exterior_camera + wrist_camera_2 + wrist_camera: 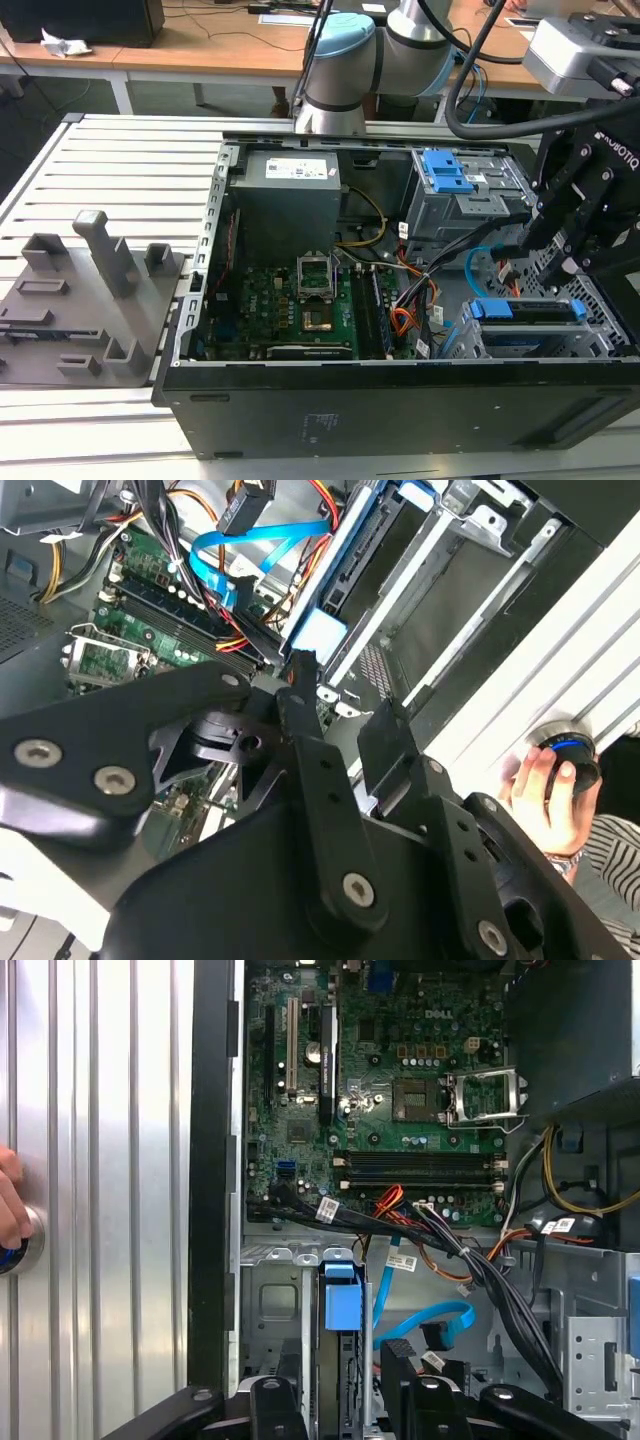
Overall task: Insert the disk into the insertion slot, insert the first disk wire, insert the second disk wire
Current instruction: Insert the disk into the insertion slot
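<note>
**Disk seated, wires waiting**

In the exterior view, the open black computer case [400,410] lies on the slatted grey bench [100,160]; right of its green board [290,295] sits the thin orange-and-dark wire bundle [402,320], its plug hard to make out; further right the glossy light-blue cable [440,1312], clearest in the first wrist view, loops free; next, the flat silver hard drive [530,308] in its bright blue carrier appears seated in the low perforated silver cage [540,342]; just above hangs the black hand [558,262], fingers spread, gripping nothing. Disk insertion looks finished; the wire step calls for a fine pinch on a small plug amid crowded cabling.
</note>
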Robot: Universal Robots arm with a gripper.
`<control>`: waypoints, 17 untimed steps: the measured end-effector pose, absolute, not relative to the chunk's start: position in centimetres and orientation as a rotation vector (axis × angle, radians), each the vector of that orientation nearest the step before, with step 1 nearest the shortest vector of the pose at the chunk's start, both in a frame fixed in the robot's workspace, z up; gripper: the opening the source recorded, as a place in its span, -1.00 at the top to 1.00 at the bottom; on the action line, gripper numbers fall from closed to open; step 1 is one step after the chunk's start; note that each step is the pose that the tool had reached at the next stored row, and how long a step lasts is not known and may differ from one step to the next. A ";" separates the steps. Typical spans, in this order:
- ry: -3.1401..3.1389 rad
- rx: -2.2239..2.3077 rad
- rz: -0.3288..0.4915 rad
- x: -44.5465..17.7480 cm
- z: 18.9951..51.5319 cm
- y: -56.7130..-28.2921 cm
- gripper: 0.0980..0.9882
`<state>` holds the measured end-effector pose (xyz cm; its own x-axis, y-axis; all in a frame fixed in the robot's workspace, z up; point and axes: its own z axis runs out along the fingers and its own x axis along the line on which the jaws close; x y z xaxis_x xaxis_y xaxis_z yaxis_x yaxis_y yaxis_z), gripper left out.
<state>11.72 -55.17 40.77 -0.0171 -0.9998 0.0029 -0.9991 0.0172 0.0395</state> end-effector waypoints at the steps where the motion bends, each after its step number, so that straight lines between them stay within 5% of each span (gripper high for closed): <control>1: -2.219 2.181 -0.041 11.7 40.8 -55.2 0.41; 5: -2.219 2.181 -0.041 11.7 40.7 -55.2 0.96; 17: -2.219 2.181 -0.041 12.5 40.7 -55.0 0.98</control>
